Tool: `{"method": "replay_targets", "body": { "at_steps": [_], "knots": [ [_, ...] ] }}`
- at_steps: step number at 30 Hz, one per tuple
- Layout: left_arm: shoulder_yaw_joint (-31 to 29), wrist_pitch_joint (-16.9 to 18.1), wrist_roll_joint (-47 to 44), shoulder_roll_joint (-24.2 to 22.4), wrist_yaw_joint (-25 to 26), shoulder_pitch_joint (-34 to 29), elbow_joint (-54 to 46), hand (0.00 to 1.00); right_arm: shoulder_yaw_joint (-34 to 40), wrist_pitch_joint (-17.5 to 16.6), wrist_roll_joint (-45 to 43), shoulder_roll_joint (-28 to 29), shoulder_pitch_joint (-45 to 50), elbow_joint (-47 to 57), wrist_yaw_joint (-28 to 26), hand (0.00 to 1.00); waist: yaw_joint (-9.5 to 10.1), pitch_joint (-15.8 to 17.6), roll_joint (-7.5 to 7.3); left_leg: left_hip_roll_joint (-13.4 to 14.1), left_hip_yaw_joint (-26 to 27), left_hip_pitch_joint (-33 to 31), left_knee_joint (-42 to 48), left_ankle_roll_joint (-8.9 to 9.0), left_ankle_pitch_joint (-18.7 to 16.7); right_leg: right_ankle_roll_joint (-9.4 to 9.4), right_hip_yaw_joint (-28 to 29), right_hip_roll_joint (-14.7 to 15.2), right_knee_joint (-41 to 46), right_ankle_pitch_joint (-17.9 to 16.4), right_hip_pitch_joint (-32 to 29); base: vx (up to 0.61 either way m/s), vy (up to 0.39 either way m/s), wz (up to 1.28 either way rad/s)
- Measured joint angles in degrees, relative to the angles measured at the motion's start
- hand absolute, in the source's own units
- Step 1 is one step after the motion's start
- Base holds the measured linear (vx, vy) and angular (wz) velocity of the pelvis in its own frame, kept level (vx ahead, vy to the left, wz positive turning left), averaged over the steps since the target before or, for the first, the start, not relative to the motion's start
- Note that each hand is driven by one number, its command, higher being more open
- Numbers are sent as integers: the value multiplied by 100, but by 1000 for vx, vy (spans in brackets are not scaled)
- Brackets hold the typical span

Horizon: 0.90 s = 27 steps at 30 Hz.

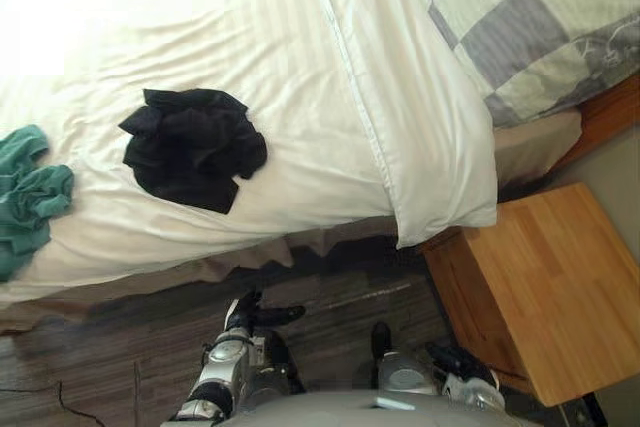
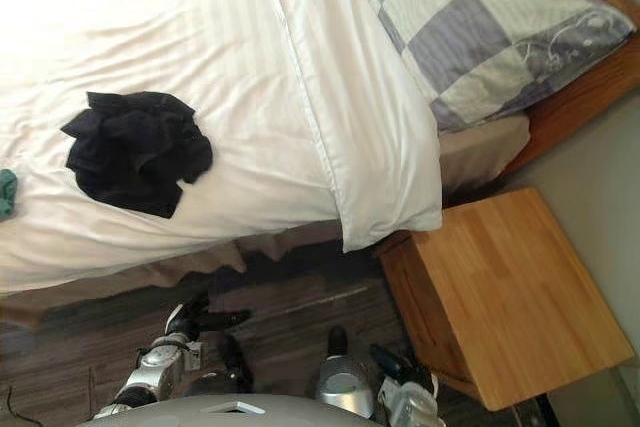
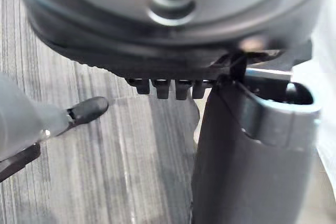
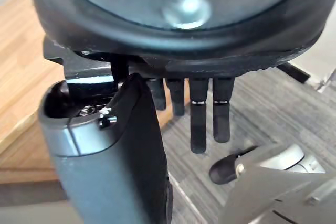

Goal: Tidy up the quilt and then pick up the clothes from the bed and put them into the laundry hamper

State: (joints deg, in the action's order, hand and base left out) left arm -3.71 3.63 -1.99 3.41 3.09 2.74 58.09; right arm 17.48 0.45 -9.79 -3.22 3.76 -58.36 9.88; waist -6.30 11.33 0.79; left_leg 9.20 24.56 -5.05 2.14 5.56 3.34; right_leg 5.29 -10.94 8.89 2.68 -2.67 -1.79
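Crumpled teal-green garment [image 1: 30, 197] far left and crumpled black garment [image 1: 192, 147] near it, both on white striped quilt [image 1: 330, 97]. Left hand [image 1: 245, 315] over dark wood floor [image 1: 120, 347], fingers relaxed, empty. Right hand [image 1: 462, 365] by light wooden nightstand [image 1: 545, 287], fingers straight, empty.

White striped quilt [image 1: 250, 77], black garment [image 1: 192, 147], teal garment [image 1: 28, 197], grey-and-cream checked pillow [image 1: 530, 22], light wooden nightstand [image 1: 545, 287], grey floor [image 1: 120, 347].

Clothes: two. Black garment [image 1: 192, 147] ahead of left hand [image 1: 245, 313], green garment [image 1: 30, 202] farther out to its left. Quilt [image 1: 330, 77]: one. Checked pillow [image 1: 530, 17]: one. Wooden nightstand [image 1: 545, 287]: one, near right hand [image 1: 457, 359].
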Motion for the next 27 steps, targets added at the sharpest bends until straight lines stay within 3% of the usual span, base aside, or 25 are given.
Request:
{"method": "replay_targets", "body": {
  "at_steps": [1, 3, 5, 6, 7, 8, 9, 10, 11, 12, 13, 15, 16, 17, 18, 19, 20, 21, 22, 24, 25, 26, 27],
  "knots": [
    [2, 2, -16, -3, -1, -44, -3, 100, -145, -10, 34, 11, -5, -42, -25, 100, 48, 32, -63, 62, -220, -418, 833, -5, -297, 26, -99, 82, 112, -19, -16, -33, 96, 52],
    [66, 35, 0, 4, 21, -143, -40, 100, -356, -14, 53, -91, -1, -62, -101, 100, 96, 37, -71, 81, -636, -874, 1598, 9, -541, 64, -279, 155, 238, -32, -10, -37, 133, 66],
    [124, 48, 23, 151, 14, -116, -78, 100, -411, -39, 200, -133, -31, -61, -118, 100, 207, 35, -85, 53, -719, -953, 1624, -116, -687, 114, -499, 249, 212, -8, 74, -20, 176, 64],
    [101, 21, 24, 265, 22, -122, -3, 100, -414, -99, 283, -69, -32, -41, -135, 100, 226, 26, -186, 33, -631, -957, 1667, -271, -913, 130, -627, 377, 217, 18, 126, -11, 202, 31],
    [87, -2, 35, 365, 46, -234, 21, 100, -426, -134, 296, -13, -44, -17, -181, 100, 282, 55, -252, 325, -544, -1060, 2252, -412, -1212, 151, -642, 423, 245, 38, 206, -5, 231, 24],
    [55, 52, 47, 440, 86, -345, -81, 100, -447, -146, 427, -12, -24, 56, -194, 100, 287, 32, -301, 747, -654, -1088, 2728, -379, -1350, 218, -650, 510, 242, 76, 280, 22, 218, 4],
    [60, 48, 66, 464, 94, -387, -71, 100, -451, -151, 493, -34, -7, 63, -189, 100, 297, -4, -279, 917, -780, -1087, 2804, -335, -1373, 278, -635, 560, 225, 109, 293, 40, 290, 2],
    [66, 57, 94, 453, 120, -423, -66, 100, -462, -163, 498, -93, -14, 73, -185, 100, 287, -72, -196, 1224, -1231, -1053, 2686, -279, -1358, 445, -583, 681, 209, 182, 271, 57, 304, 1],
    [77, 62, 94, 428, 127, -434, -63, 100, -466, -180, 497, -118, -10, 73, -187, 100, 280, -107, -135, 1296, -1491, -1045, 2575, -220, -1334, 520, -555, 731, 203, 195, 247, 102, 568, 9],
    [123, 66, 115, 403, 157, -392, -29, 100, -467, -198, 489, -115, -16, 58, -187, 100, 272, -155, -69, 1305, -1735, -1068, 2482, 823, -1246, 754, -512, 895, 177, 252, 208, 96, 601, 30],
    [239, 10, 104, 601, 166, -288, -11, 100, -419, -144, 364, 39, -24, -9, -241, 100, 259, -200, -328, 892, -1653, -1260, 2683, 727, -1392, 830, -313, 1157, 89, 225, 173, 105, 554, 44],
    [293, -18, 74, 738, 207, -259, -6, 100, -418, -115, 373, 126, -17, -34, -325, 100, 207, -286, -469, 714, -1731, -1400, 2824, 704, -1445, 799, -407, 1093, 112, 301, 185, 86, 196, 24],
    [362, -26, 21, 827, 181, -291, 22, 100, -401, -123, 380, 257, -14, -49, -312, 100, 260, -329, -535, 632, -1689, -1439, 2965, 646, -1585, 814, -448, 1193, 53, 713, 183, 84, 268, -10],
    [483, -33, 34, 864, 158, -290, 108, 100, -349, -121, 359, 359, -68, -11, -313, 100, 302, -366, -528, 589, -1549, -1400, 2842, 527, -1593, 401, -511, 1232, 165, 1149, -26, 68, 391, -33],
    [529, -19, 40, 877, 109, -311, 84, 100, -443, -59, 383, 380, -163, -15, -311, 100, 351, -399, -512, 548, -1367, -1269, 2511, 397, -1470, -278, -787, 1246, 303, 1460, -257, 52, 405, -34],
    [558, -13, 87, 858, 20, -344, 88, 100, -645, -9, 386, 310, -240, 25, -319, 100, 311, -389, -495, 477, -1207, -1005, 2034, 268, -1212, -468, -1083, 1241, 740, 1367, -426, 57, 272, -31],
    [573, -16, 113, 852, -18, -349, 86, 100, -700, -7, 338, 303, -233, 46, -333, 100, 293, -385, -490, 434, -1178, -836, 1817, 225, -1107, -442, -1186, 1186, 992, 1180, -483, 113, 160, -21],
    [608, -20, 223, 816, -98, -439, 84, 100, -702, -32, 54, 301, -217, 88, -394, 100, 284, -370, -426, 404, -1113, -569, 1455, 166, -958, -236, -1181, 864, 1384, 643, -520, 99, 80, -11],
    [606, -21, 229, 820, -117, -491, 89, 100, -698, -49, -57, 286, -216, 100, -444, 100, 269, -364, -390, 400, -1110, -480, 1324, 148, -893, -235, -1169, 632, 1513, 376, -533, 111, 66, 0],
    [571, -29, 242, 822, -100, -470, 93, 100, -787, -160, -393, 303, -221, 244, -485, 100, 206, -313, -313, 327, -1163, -319, 928, 119, -653, -266, -937, -384, 1403, -347, -594, 56, 15, 27],
    [551, -33, 260, 810, -82, -452, 100, 100, -838, -214, -489, 319, -219, 256, -476, 100, 197, -303, -339, 237, -1181, -317, 888, 124, -624, -268, -872, -567, 1077, -362, -484, 40, -36, 19],
    [530, -56, 262, 764, -59, -405, 120, 100, -886, -264, -516, 325, -292, 254, -449, 100, 225, -210, -397, 48, -1131, -150, 778, 153, -600, -423, -913, -541, 690, -407, -190, 42, -17, 7],
    [515, -120, 279, 590, -41, -318, 163, 100, -950, -304, -514, 294, -376, 267, -446, 100, 270, -75, -211, -3, -1126, -16, 607, 152, -509, -456, -941, -516, 586, -390, -83, 41, -13, -2]
  ]
}}
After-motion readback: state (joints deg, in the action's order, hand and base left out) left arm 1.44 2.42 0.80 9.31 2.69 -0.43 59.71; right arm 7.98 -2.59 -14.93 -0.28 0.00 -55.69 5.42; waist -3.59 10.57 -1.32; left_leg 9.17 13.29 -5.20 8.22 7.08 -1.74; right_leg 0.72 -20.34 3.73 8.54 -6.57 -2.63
